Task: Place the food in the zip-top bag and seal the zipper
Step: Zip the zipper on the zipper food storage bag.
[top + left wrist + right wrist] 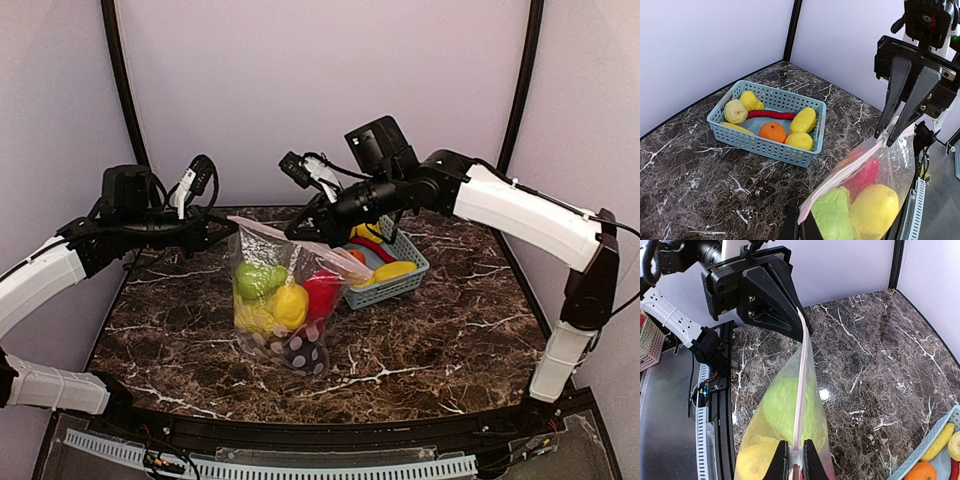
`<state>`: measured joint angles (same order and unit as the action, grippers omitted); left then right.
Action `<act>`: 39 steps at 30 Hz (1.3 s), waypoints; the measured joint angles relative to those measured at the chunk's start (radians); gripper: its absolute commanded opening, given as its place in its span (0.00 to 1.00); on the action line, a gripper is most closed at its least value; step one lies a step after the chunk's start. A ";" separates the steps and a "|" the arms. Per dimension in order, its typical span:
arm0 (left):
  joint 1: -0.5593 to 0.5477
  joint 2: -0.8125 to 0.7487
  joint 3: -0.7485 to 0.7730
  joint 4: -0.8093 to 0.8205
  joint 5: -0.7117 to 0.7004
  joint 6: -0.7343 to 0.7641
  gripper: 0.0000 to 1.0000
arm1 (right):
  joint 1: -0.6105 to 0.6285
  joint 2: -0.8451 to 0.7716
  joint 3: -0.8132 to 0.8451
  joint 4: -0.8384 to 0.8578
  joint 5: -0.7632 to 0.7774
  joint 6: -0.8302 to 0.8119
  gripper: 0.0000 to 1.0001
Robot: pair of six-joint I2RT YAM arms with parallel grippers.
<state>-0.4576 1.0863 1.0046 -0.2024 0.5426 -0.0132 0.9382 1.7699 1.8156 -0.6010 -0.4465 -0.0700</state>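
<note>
Currently one zip-top bag (860, 200), one basket (765, 146) holding seven food pieces (772, 132)

top: high, down on table (450, 340) | wrists: close, opposed, share zip-top bag (902, 155)

A dark brown marble-patterned table (450, 340) with white veining fills the lower middle of the top view. A light blue slatted basket (385, 292) sits on it right of centre, toward the back edge. Just left of the basket, the upright zip-top bag (300, 350) hangs from the grippers with its bottom end clear of the tabletop.
</note>
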 measured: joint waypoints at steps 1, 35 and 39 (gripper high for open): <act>0.004 0.000 0.000 0.000 -0.006 -0.003 0.01 | 0.000 -0.004 -0.004 0.000 0.003 0.000 0.00; 0.120 0.013 -0.013 0.014 -0.099 -0.105 0.01 | -0.007 -0.061 -0.084 -0.005 0.093 0.004 0.00; 0.138 0.013 -0.013 0.014 -0.107 -0.113 0.01 | -0.010 -0.064 -0.089 -0.005 0.100 0.004 0.00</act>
<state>-0.3191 1.0992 0.9916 -0.1883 0.4355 -0.1257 0.9279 1.7058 1.7271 -0.6060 -0.3462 -0.0658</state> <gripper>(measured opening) 0.010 0.056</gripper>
